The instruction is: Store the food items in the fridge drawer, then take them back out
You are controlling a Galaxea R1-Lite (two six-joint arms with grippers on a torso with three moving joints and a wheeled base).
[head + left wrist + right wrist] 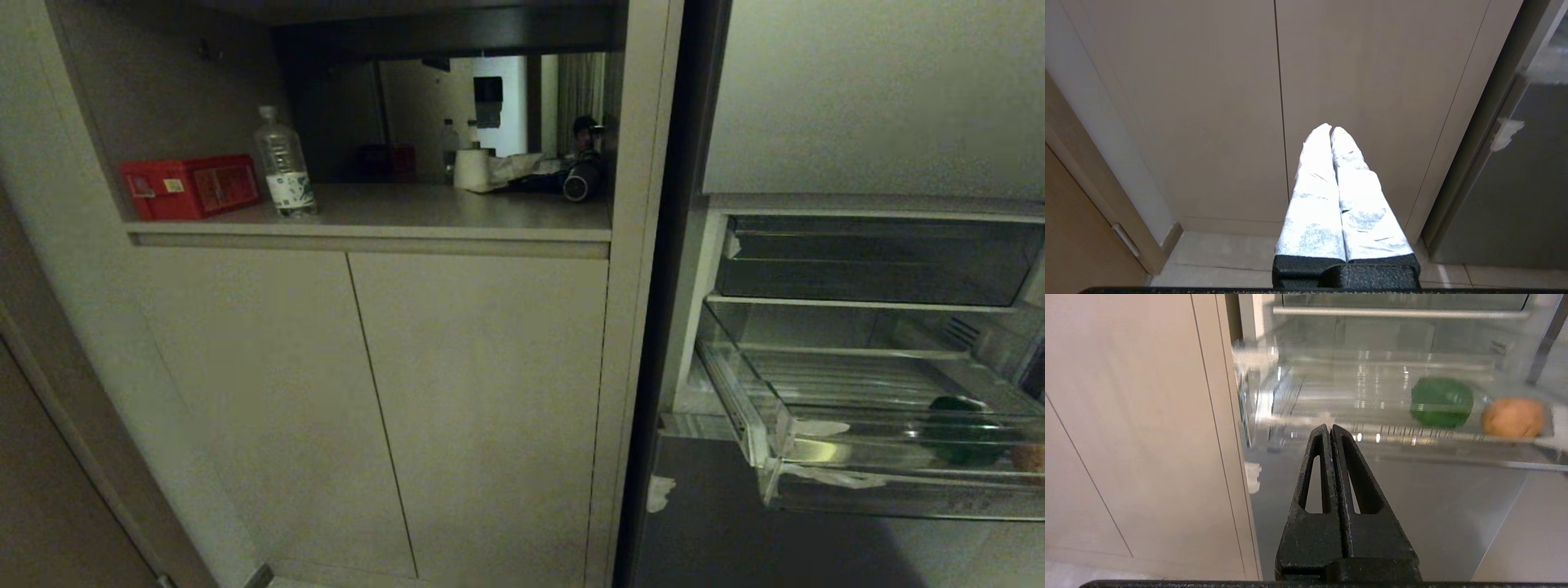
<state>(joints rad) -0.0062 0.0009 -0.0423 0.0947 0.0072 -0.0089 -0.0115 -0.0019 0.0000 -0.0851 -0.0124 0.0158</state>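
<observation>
Beige cabinetry fills the head view: two cabinet doors (367, 408) below an open shelf (408, 214), and beside them the open fridge with its clear fridge drawer (816, 457) pulled out. That drawer is the landmark. Inside it, toward its front wall, lie two food items: one dark green item (959, 429) and one smaller tan-brown item (1030, 457), close beside each other. One darker tray (873, 261) sits directly above the drawer. Scraps of white tape (824, 475) cling to the drawer's front corner. Away from the drawer, on the shelf, stand one red box (189, 186) and one clear water bottle (284, 163), plus a white roll (472, 168) and some clutter further back.

Neither arm shows in the head view. The left end effector (1331, 130), wrapped in white, has its fingers pressed together, holding nothing, pointing at the cabinet doors beside the drawer. The right end effector (1329, 428), black, is likewise pressed together and empty, hanging in front of the drawer, clear of it
</observation>
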